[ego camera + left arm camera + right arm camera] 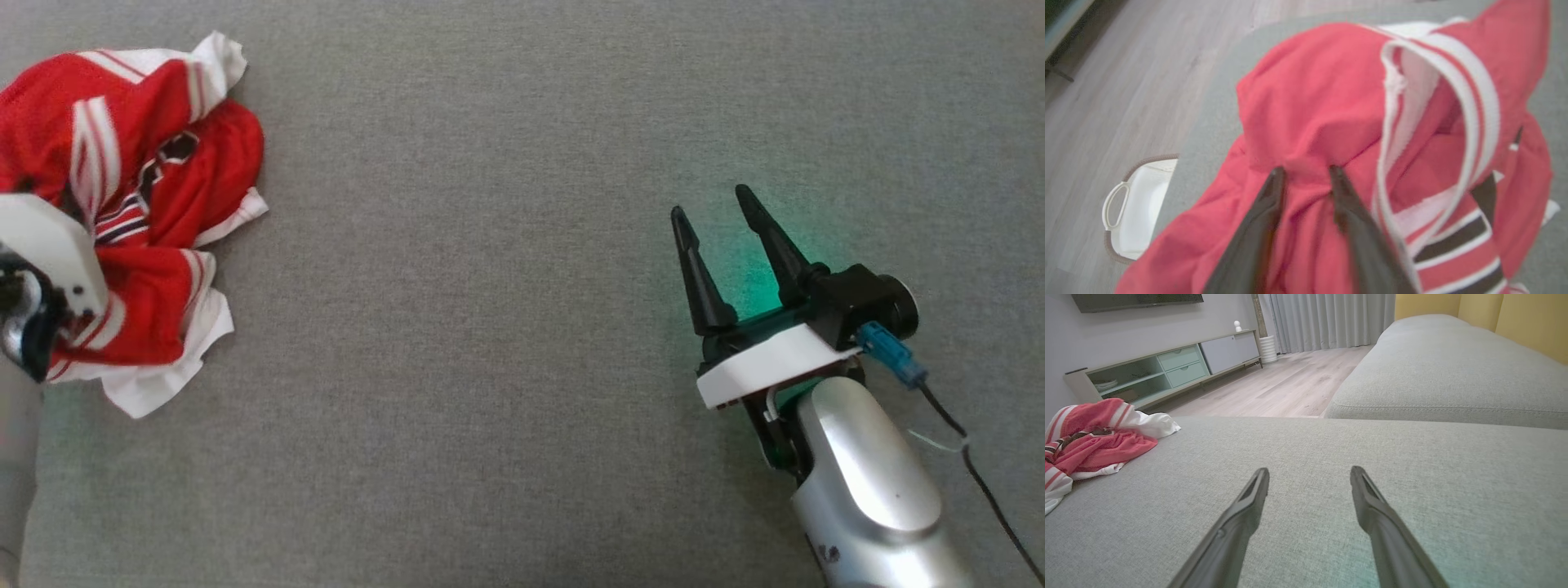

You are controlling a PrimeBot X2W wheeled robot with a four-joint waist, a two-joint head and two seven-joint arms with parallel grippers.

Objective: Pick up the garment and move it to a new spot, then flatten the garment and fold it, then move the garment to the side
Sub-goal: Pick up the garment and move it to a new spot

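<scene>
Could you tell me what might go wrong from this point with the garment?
1. The left gripper straddles only a small fold of the crumpled garment; it may slip free on lifting.
2. The garment lies by the edge of the cushion, with a white basket on the floor below; a loose drag could spill it over.

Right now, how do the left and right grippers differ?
The left gripper is pressed into the red garment, a fold between its fingers; the right gripper hovers open over bare grey cushion, holding nothing. Left jaws stand narrower than right. Both have two long dark fingers.
</scene>
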